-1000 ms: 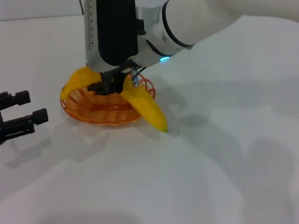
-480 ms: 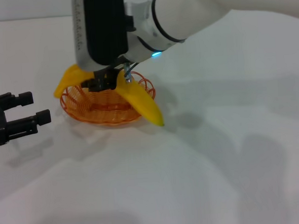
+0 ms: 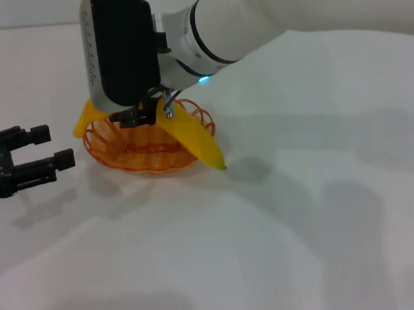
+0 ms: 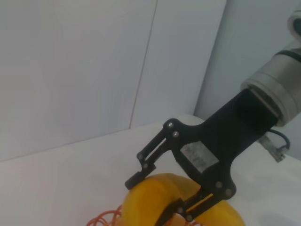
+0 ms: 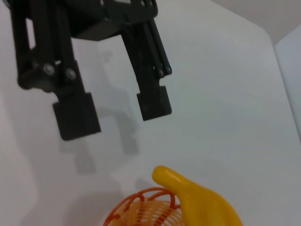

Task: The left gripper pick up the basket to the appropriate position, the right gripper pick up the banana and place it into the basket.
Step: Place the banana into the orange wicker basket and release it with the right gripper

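Observation:
The orange wire basket [image 3: 140, 150] stands on the white table left of centre. My right gripper [image 3: 141, 117], on the silver-white arm, is shut on the yellow banana [image 3: 195, 140] and holds it across the basket. Both banana ends stick out past the rim, and the dark tip points to the front right. The left wrist view shows the labelled right gripper [image 4: 149, 201] clamped on the banana [image 4: 221, 216] above the basket [image 4: 101, 220]. My left gripper [image 3: 55, 145] is open and empty, a short way left of the basket. It also shows in the right wrist view [image 5: 115, 113], beyond the banana [image 5: 197, 200] and basket rim [image 5: 141, 205].
The white table [image 3: 289, 234] is bare in front of and to the right of the basket. The bulky right arm [image 3: 255, 18] reaches in from the upper right and hides the back of the basket.
The right arm has moved left with the banana, so the banana has slid leftward across the basket. The left gripper has barely moved and stays open.

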`<state>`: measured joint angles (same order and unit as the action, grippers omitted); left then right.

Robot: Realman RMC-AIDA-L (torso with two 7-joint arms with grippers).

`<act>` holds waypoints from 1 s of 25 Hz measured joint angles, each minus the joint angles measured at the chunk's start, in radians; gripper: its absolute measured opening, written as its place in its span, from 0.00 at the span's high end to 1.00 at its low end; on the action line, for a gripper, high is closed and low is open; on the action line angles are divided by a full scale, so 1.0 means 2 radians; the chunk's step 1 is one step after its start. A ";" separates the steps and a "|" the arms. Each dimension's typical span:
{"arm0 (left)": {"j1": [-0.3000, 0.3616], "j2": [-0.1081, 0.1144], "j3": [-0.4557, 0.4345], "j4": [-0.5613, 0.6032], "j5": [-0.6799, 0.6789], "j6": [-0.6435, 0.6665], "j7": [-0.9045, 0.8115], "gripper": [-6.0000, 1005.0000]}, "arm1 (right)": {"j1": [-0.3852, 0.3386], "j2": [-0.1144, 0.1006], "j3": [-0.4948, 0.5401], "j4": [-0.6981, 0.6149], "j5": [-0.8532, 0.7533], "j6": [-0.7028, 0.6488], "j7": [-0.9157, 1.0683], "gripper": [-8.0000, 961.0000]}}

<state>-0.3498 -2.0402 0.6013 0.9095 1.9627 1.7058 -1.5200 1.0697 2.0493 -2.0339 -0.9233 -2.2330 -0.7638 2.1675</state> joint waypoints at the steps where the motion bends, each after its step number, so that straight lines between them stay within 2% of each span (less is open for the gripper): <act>1: -0.001 0.000 0.000 -0.001 0.000 -0.002 0.000 0.21 | 0.000 0.000 0.000 0.000 0.000 0.000 0.000 0.44; 25: -0.007 0.001 0.005 -0.003 0.001 -0.008 -0.003 0.21 | 0.005 0.000 -0.001 0.000 -0.004 0.007 0.005 0.33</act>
<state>-0.3637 -2.0385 0.6121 0.9035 1.9650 1.6889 -1.5251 1.0792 2.0493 -2.0356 -0.9225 -2.2411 -0.7492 2.1782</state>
